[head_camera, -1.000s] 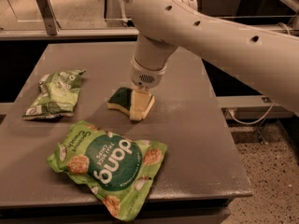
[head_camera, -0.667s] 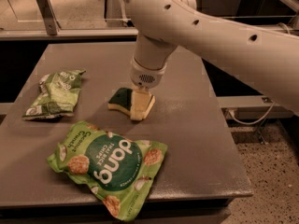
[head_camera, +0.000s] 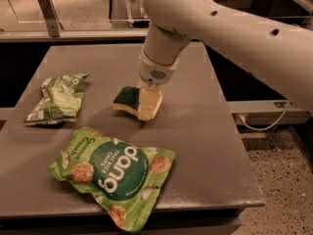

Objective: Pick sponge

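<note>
The sponge (head_camera: 125, 97) has a dark green top on a pale yellow base and is held just above the grey table (head_camera: 205, 146) near its middle. My gripper (head_camera: 147, 106) hangs from the big white arm (head_camera: 230, 28) and has shut on the sponge's right end and begun to lift it, just above the table. Its pale front part covers that end of the sponge, and only the left half of the sponge shows.
A large green "dang" snack bag (head_camera: 113, 173) lies at the table's front, just below the sponge. A smaller crumpled green bag (head_camera: 58, 97) lies at the left. The table's right edge drops to a speckled floor (head_camera: 283, 180). A rail (head_camera: 49, 9) runs along the back.
</note>
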You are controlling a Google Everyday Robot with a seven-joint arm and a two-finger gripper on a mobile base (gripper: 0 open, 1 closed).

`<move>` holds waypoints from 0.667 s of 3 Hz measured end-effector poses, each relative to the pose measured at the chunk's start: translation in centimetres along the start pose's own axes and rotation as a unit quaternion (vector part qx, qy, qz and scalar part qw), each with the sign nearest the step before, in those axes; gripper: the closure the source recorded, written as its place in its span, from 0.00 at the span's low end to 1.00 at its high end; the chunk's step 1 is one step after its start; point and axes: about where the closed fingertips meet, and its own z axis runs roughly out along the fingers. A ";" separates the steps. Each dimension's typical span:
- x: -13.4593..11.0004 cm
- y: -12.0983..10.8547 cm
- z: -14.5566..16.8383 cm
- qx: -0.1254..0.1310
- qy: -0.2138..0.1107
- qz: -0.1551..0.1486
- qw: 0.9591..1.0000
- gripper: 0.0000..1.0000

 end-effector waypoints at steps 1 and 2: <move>-0.2 -1.0 -3.2 0.002 -0.044 -0.038 0.998 1.00; -0.1 -0.9 -6.4 0.014 -0.084 -0.063 0.994 1.00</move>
